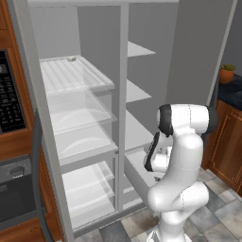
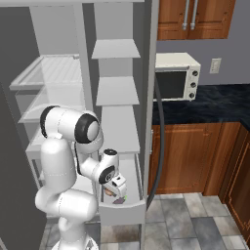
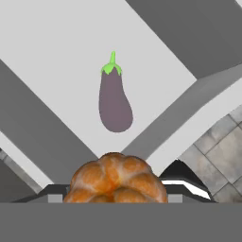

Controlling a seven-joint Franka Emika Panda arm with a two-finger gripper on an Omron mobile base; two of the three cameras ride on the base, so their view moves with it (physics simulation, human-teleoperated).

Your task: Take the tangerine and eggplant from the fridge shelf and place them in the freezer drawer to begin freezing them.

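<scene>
The small round orange-brown tangerine [image 3: 115,178] sits at the bottom of the hand view, right at the gripper [image 3: 116,189]. One dark finger tip [image 3: 182,176] peeks out at 3 o'clock from the fruit, just beside it. The fingers seem to pinch the tangerine between them.

The long purple eggplant with a green stem [image 3: 114,98] lies flat on the pale floor of the long grey-white freezer drawer [image 3: 56,61]. It is at 12 o'clock from the tangerine, apart from it, with its stem pointing away.

In the right base view, the gripper [image 2: 115,192] hangs low over the open freezer drawer [image 2: 122,211], and a dark bit of the eggplant [image 2: 117,199] shows just under it.

The wide white ribbed fridge shelf [image 1: 71,75] is high up at 11 o'clock from the white robot arm [image 1: 182,156]. A tiny thing lies at the shelf's back; it is too small to tell what it is.

No writing can be read anywhere.
</scene>
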